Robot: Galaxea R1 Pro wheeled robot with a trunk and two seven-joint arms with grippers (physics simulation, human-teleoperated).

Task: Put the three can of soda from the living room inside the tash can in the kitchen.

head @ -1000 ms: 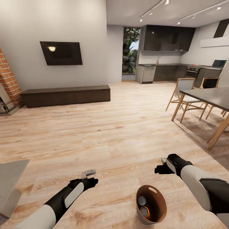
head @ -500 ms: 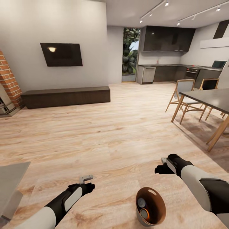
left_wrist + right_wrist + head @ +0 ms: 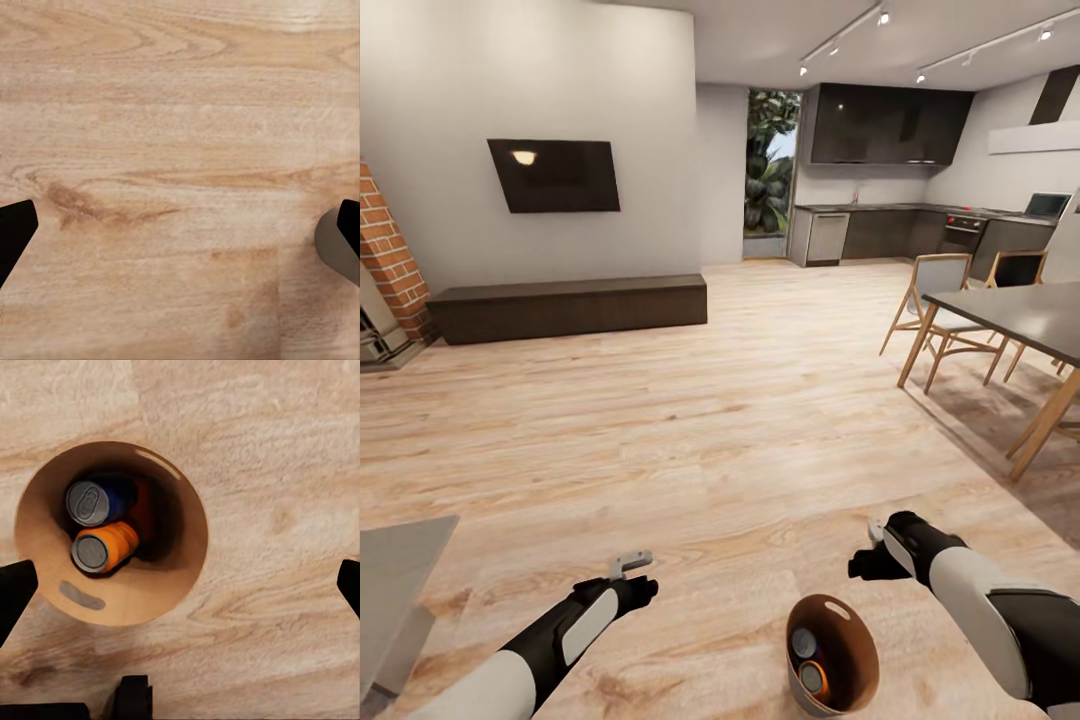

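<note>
The copper-brown tash can (image 3: 857, 650) stands upright on the wood floor just in front of me, in the living area. Two cans lie inside it. From above, one orange can of soda (image 3: 109, 547) lies on its side beside another can (image 3: 90, 502) with its silver top up and a darker side. A third can cannot be made out. My right gripper (image 3: 872, 546) hangs open over the tash can (image 3: 169, 585), holding nothing. My left gripper (image 3: 630, 566) hovers open over bare floor to the bin's left. The kitchen (image 3: 900, 200) lies far back right.
A dark dining table (image 3: 1020, 310) with wooden chairs (image 3: 940, 285) stands at the right. A long low bench (image 3: 570, 305) runs under the wall TV (image 3: 555, 175), with the brick fireplace (image 3: 385, 260) at the left. A grey table corner (image 3: 395, 560) juts in at lower left.
My left gripper has dropped lower and drawn back a little. The whole picture has shifted slightly downward, so the camera moved. The right gripper has moved back, closer to the bin.
</note>
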